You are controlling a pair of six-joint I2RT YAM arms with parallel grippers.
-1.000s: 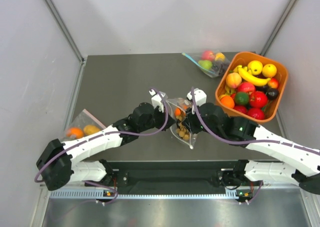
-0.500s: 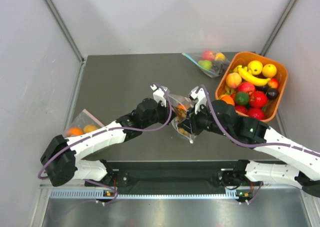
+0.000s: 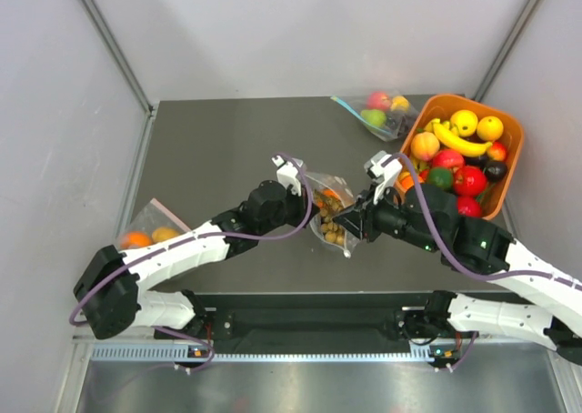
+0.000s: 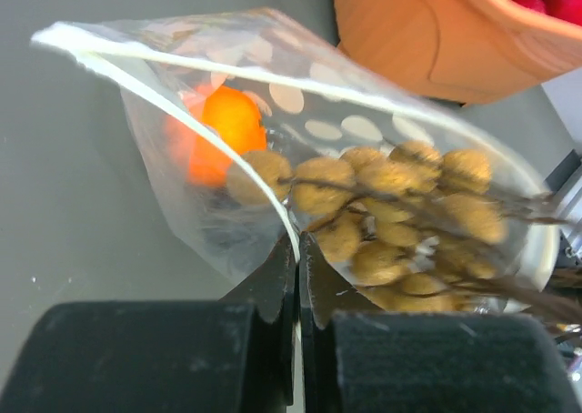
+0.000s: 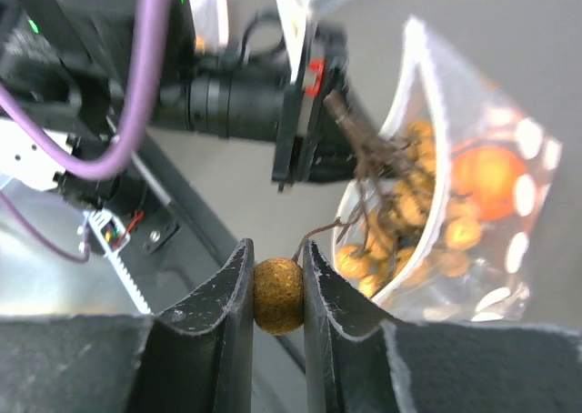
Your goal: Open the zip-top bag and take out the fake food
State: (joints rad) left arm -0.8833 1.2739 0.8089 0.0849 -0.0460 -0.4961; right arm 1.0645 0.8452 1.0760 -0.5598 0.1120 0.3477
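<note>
Zip-top bag point(image 3: 329, 215) over dark grey table point(image 3: 227, 149)

In the left wrist view the top edge cut off the orange bowl point(image 4: 414, 40), and the berry bunch point(image 4: 391, 204) blurred out toward the right edge. The orange ball point(image 4: 225, 133) was only a soft smear through the zip-top bag point(image 4: 207, 240). The bottom edge cropped the left gripper point(image 4: 297, 254) at its pads. From above, the right arm point(image 3: 536, 281) ran off the right side.
</note>
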